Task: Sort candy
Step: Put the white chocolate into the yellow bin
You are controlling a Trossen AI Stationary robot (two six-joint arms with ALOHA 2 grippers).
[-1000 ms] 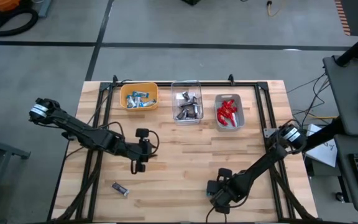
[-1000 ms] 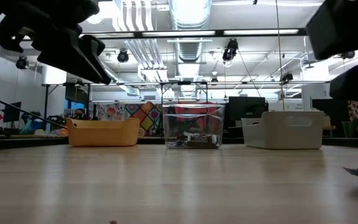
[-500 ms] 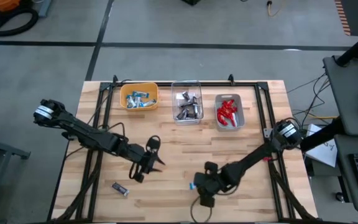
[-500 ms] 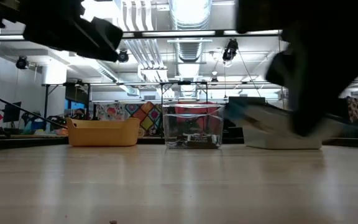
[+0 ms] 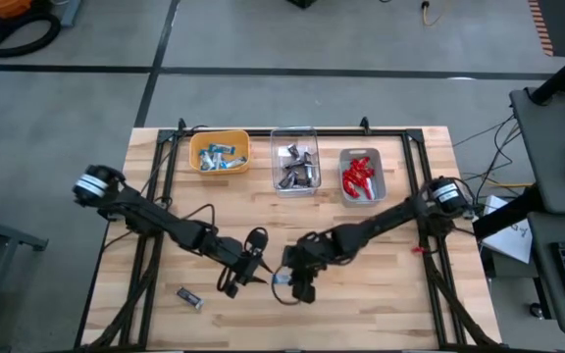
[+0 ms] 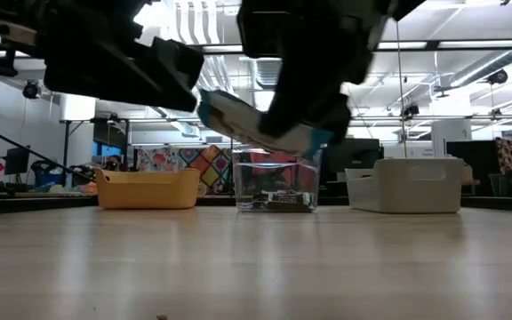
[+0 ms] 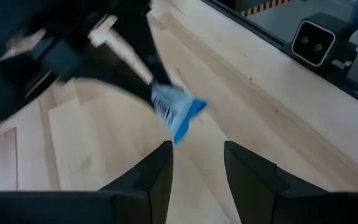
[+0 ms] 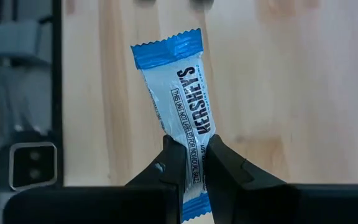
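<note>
I am holding a blue-and-white candy in my right gripper, the two fingers pinching its wrapper near one end so that most of its length is sticking out ahead of the fingertips, with its crimped blue end farthest from them. The jaws are standing nearly together, only the thin wrapper between them. From above, my right gripper is hanging over the middle of the table, toward its near side, and the candy is showing as a small pale-blue speck at its tip. From table height the candy is hanging tilted and clear of the wood, in front of the clear bin.

My left gripper is hovering just beside the right one, tip facing tip. Its fingers are standing apart with a gap between them and nothing in it; the held candy is lying just ahead of that gap, not touching them.

A dark brown candy is lying alone on the wood near the table's front left, apart from both grippers. At the back edge, the yellow bin is holding blue-and-white sweets, the clear bin brown ones, and the grey bin red ones.
</note>
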